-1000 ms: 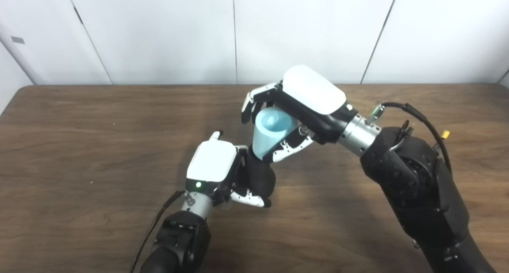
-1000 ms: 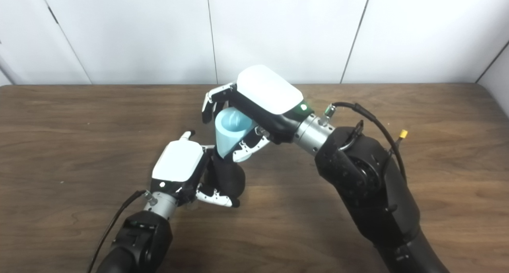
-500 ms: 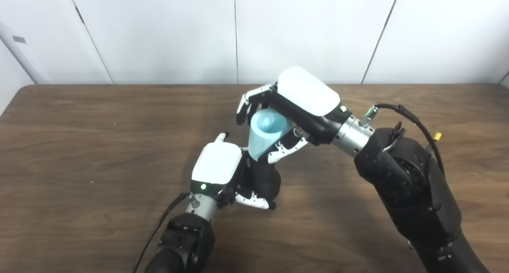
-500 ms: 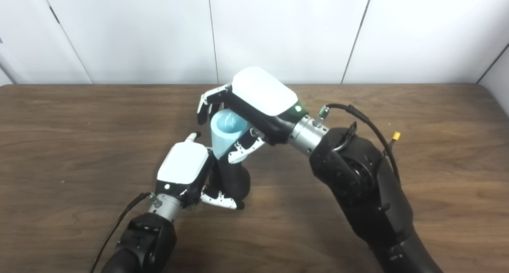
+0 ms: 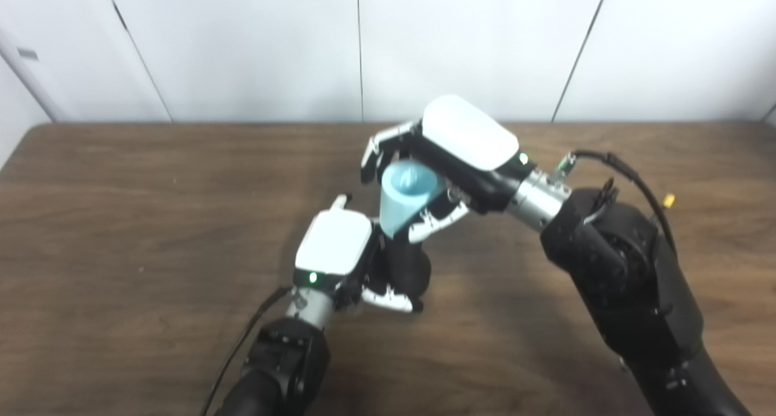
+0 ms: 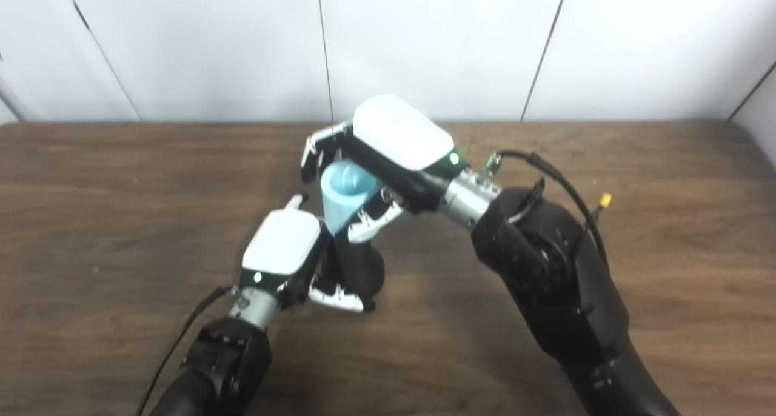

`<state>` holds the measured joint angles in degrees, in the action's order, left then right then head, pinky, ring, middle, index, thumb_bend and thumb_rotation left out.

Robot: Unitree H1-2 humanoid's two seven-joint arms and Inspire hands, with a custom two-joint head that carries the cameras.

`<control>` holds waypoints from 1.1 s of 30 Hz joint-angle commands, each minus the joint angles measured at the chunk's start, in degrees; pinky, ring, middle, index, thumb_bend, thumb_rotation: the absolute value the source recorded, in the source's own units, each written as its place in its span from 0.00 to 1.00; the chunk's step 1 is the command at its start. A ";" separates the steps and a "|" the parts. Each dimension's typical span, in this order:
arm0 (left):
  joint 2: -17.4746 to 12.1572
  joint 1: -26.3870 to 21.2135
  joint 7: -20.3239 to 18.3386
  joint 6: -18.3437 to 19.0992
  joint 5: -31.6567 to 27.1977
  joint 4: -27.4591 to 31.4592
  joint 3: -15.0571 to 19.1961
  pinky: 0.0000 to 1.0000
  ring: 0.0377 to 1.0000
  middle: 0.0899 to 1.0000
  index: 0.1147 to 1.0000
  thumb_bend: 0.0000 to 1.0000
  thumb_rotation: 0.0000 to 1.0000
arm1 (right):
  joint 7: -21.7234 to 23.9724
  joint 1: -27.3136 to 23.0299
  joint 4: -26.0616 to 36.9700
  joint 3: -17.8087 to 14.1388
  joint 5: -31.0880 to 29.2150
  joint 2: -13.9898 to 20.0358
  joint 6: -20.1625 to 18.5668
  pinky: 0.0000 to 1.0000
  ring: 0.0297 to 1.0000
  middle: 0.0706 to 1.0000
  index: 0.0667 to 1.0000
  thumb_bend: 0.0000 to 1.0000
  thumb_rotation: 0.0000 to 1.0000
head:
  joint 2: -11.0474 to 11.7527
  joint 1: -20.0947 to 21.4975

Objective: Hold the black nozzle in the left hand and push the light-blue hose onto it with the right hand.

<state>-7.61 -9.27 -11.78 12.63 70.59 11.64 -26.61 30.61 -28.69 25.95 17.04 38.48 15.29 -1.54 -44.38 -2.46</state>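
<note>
We brace the nozzle (image 5: pixel 405 264) while pushing the hose (image 5: pixel 403 199) down.
Left robot hand (image 5: pixel 339 255) clamps the nozzle above the desk (image 5: pixel 121 222); right robot hand (image 5: pixel 448 155) wraps the hose, lined up end-on.

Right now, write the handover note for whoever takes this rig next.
Left hand: shut on the black nozzle, held above the table.
Right hand: shut on the light-blue hose, open end up.
Done: both parts gripped; hose's lower end meets the nozzle's top.
Cannot tell how far it is seated; fingers hide the joint.
Left: push the hose down fully, then check.
</note>
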 commanded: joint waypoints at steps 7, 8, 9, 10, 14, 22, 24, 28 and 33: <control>0.86 -1.38 -0.82 -0.58 0.32 1.18 -0.38 1.00 0.62 0.47 0.40 0.52 0.00 | 0.66 -0.89 1.62 0.40 -0.63 0.57 0.14 0.27 0.36 0.47 0.51 0.49 0.00 | -0.55 0.08; 0.84 -1.40 -0.89 -0.62 0.28 1.27 -0.36 1.00 0.62 0.47 0.40 0.52 0.00 | 0.77 -0.85 1.52 0.45 -0.79 0.68 0.21 0.27 0.36 0.47 0.52 0.49 0.00 | -0.69 0.12; 0.83 -1.41 -0.87 -0.67 0.24 1.31 -0.34 1.00 0.62 0.47 0.40 0.52 0.00 | 0.79 -0.82 1.43 0.49 -0.92 0.75 0.27 0.27 0.36 0.46 0.52 0.49 0.00 | -0.69 0.12; 0.83 -1.42 -0.75 -0.72 0.25 1.27 -0.34 0.99 0.62 0.47 0.40 0.52 0.00 | 0.98 -0.83 1.36 0.58 -1.06 0.87 0.29 0.27 0.36 0.46 0.52 0.49 0.00 | -0.71 0.12; 0.88 -1.43 -0.59 -0.67 0.41 1.23 -0.32 0.97 0.62 0.47 0.39 0.52 0.00 | 2.12 -0.80 1.42 0.84 -1.15 1.27 -0.42 0.27 0.36 0.46 0.52 0.49 0.00 | -0.82 0.14; 0.89 -1.45 -1.23 -0.48 0.60 1.64 -0.39 0.98 0.62 0.48 0.39 0.52 0.00 | 3.63 -0.51 1.86 1.67 -1.27 2.14 -2.53 0.27 0.35 0.45 0.52 0.49 0.00 | -1.29 0.42; 0.90 -1.45 -1.36 -0.46 0.61 1.71 -0.37 0.99 0.62 0.48 0.39 0.52 0.00 | 3.97 -0.62 1.87 2.09 -1.10 2.43 -2.85 0.27 0.35 0.44 0.52 0.49 0.00 | -1.29 0.42; 0.89 -1.47 -1.68 -0.56 0.52 1.91 -0.26 0.98 0.62 0.47 0.39 0.52 0.00 | 4.63 -1.05 1.90 2.78 -0.97 2.87 -3.33 0.28 0.34 0.43 0.52 0.49 0.00 | -1.49 0.52; 0.88 -1.56 -2.45 -0.52 0.40 2.19 -0.13 0.98 0.62 0.47 0.40 0.52 0.00 | 5.07 -1.32 2.52 2.59 -1.65 2.77 -4.73 0.27 0.34 0.44 0.52 0.48 0.00 | -1.51 0.66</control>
<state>-7.56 -9.32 -14.19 12.59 70.79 12.62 -26.77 33.39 -29.58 27.55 19.11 37.48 17.09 -6.03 -45.88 -1.76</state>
